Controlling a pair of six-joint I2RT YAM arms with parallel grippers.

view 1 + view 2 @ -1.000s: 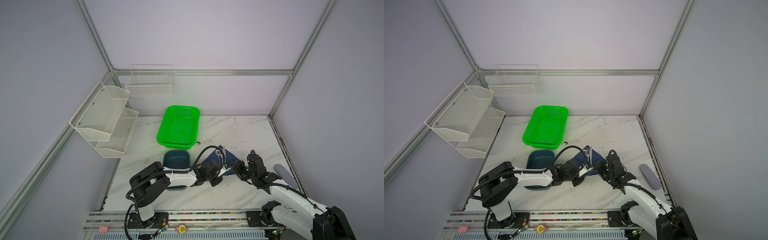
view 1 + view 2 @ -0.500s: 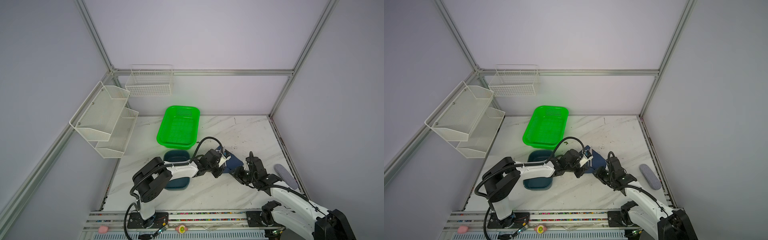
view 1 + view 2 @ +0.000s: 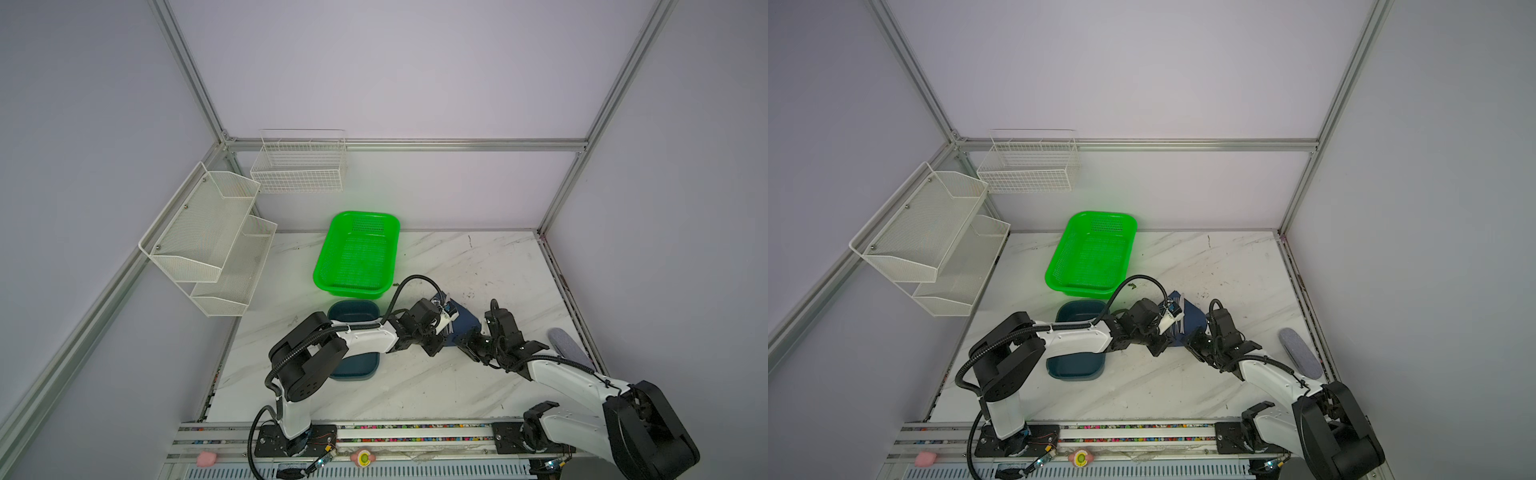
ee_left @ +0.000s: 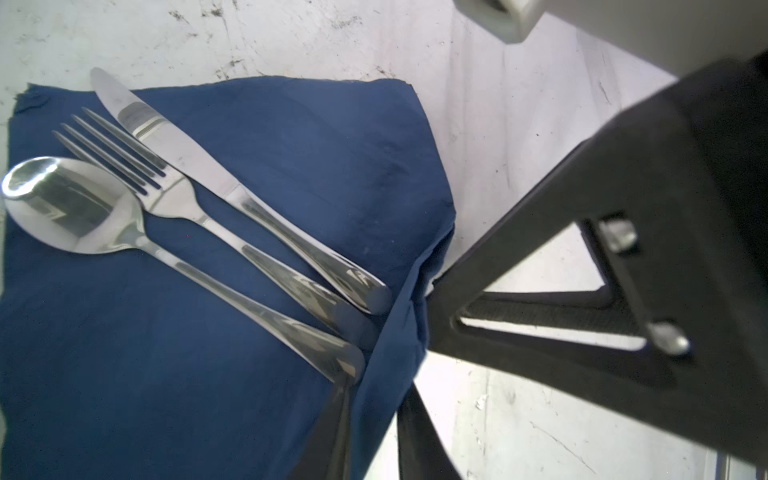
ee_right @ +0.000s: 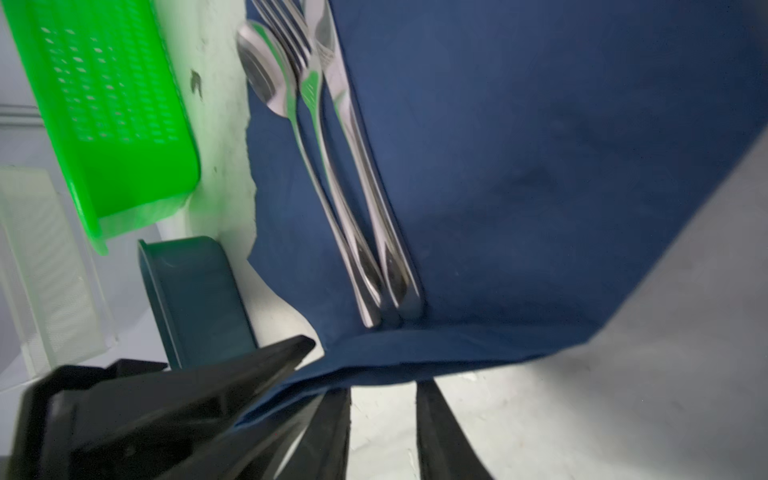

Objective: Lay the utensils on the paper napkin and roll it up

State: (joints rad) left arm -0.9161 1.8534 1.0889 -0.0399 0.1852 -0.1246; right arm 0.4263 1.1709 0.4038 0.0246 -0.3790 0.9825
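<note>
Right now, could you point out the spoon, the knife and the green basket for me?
Spoon (image 4: pixel 66 203): left wrist view, on its bowl.
Knife (image 4: pixel 170 145): left wrist view, on its blade.
Green basket (image 3: pixel 353 262): in a top view, on its bare mesh floor.

I find nothing to read here — no text, label, brand or number. The knife, fork and spoon show only reflections on their metal, the napkin is plain blue, and the table bears only scuffs. In both top views everything is too small for lettering to show.
</note>
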